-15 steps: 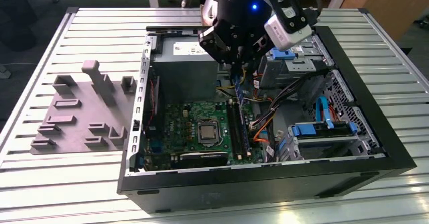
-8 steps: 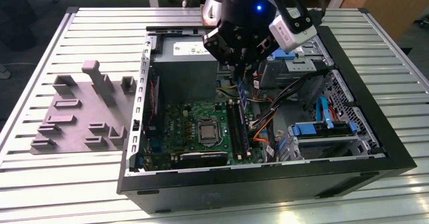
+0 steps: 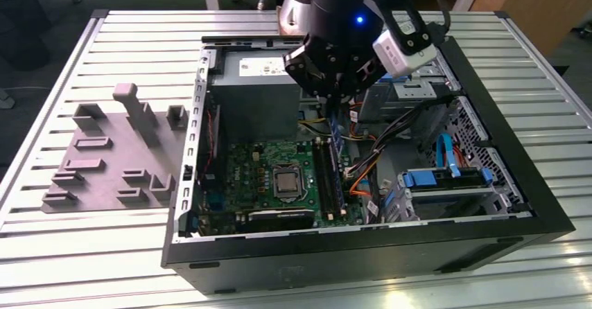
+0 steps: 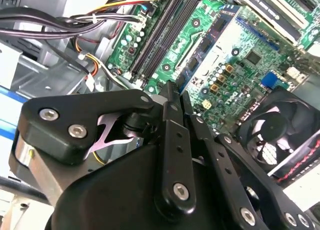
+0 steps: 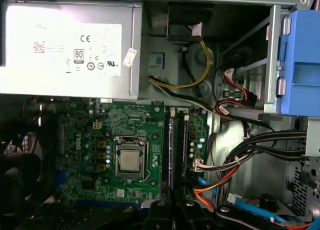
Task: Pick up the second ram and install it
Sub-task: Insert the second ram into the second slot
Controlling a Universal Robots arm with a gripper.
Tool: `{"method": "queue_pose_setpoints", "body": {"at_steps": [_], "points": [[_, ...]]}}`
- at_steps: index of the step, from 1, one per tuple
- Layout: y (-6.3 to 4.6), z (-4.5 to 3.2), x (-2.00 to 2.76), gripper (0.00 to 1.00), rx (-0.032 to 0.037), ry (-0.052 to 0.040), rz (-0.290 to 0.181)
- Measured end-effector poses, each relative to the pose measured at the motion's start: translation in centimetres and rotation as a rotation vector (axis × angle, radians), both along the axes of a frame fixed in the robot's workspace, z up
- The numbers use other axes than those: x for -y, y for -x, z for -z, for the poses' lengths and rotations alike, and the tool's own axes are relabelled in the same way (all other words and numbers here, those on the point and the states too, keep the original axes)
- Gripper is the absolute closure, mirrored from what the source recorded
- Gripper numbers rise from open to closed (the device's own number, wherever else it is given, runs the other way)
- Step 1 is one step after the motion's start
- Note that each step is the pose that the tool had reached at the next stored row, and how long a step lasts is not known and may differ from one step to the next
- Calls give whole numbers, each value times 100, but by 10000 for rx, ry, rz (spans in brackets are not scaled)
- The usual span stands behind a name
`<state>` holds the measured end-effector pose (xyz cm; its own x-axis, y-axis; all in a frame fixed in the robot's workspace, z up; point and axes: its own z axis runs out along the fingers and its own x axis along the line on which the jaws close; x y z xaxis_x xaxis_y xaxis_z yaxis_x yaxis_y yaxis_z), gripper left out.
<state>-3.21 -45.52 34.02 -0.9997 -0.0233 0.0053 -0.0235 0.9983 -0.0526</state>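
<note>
Slatted metal table [image 3: 111, 39], open PC case [image 3: 370, 253] on it, gripper [image 3: 335, 100] hanging over the board's memory slots [image 5: 185, 150]. Fingers [image 4: 172, 135] drawn close, apparently pinching the second ram [image 3: 337, 134] edge-down, just above the slots and roughly in line with them, not seated. Likely failures: slight skew or a reversed notch jamming the stick on the slot lip, slip in the pinch under push-down load, or a snag on the orange cables [image 3: 362, 175] just beside.

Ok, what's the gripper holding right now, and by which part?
It looks like the second ram, a thin dark stick pinched by its upper edge in the gripper, above the memory slots.
</note>
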Motion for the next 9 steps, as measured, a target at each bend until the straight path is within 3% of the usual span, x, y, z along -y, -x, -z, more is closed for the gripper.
{"method": "queue_pose_setpoints", "body": {"at_steps": [9], "points": [[-59,159,0,86,0,0,305]]}}
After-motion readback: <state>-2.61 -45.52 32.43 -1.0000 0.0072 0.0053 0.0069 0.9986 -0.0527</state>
